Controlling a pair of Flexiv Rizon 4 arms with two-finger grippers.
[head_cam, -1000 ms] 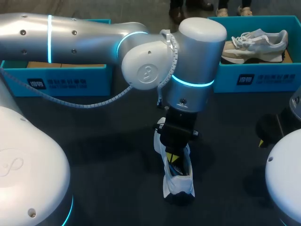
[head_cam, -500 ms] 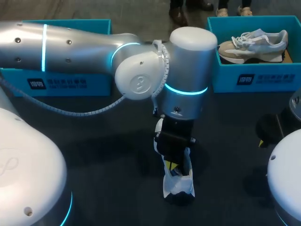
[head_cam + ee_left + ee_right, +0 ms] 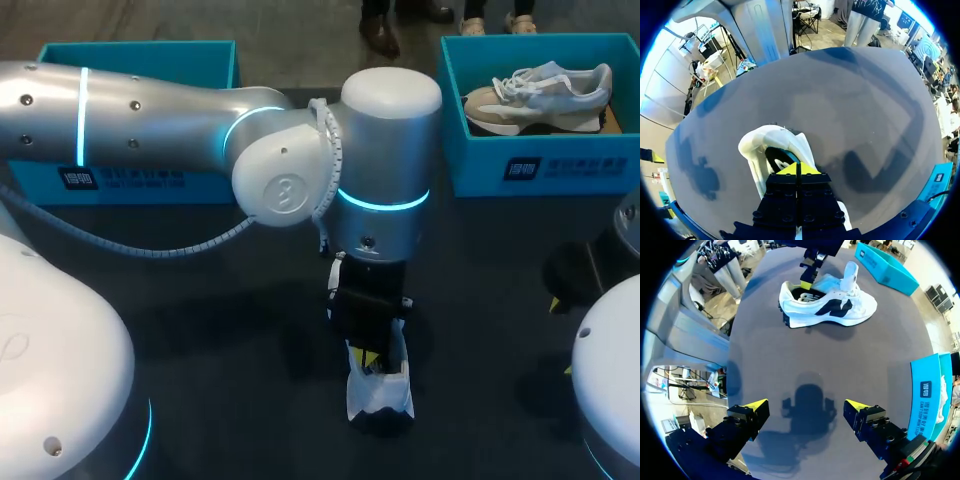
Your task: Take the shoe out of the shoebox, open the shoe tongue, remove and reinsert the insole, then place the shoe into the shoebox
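Observation:
A white shoe with black side marks [image 3: 381,396] stands on its sole on the dark table, near the front middle. In the right wrist view the shoe [image 3: 830,306] has its tongue raised. My left arm comes in from the left and points down at a slight tilt. Its gripper [image 3: 372,358] is shut, with the tips inside the shoe's heel opening. From the left wrist, the shut yellow tips of the left gripper [image 3: 796,169] sit over the shoe's opening [image 3: 771,146]; whether they pinch the insole is hidden. My right gripper [image 3: 806,407] hangs open over bare table, well short of the shoe.
A teal shoebox [image 3: 140,46] stands at the back left, mostly behind my left arm. Another teal box [image 3: 545,165] at the back right holds a grey and beige shoe [image 3: 540,90]. My right arm [image 3: 600,370] fills the front right corner.
My left arm's elbow and wrist have swung to the left while its gripper stays shut in the shoe's opening. The shoe and the right arm have kept their places.

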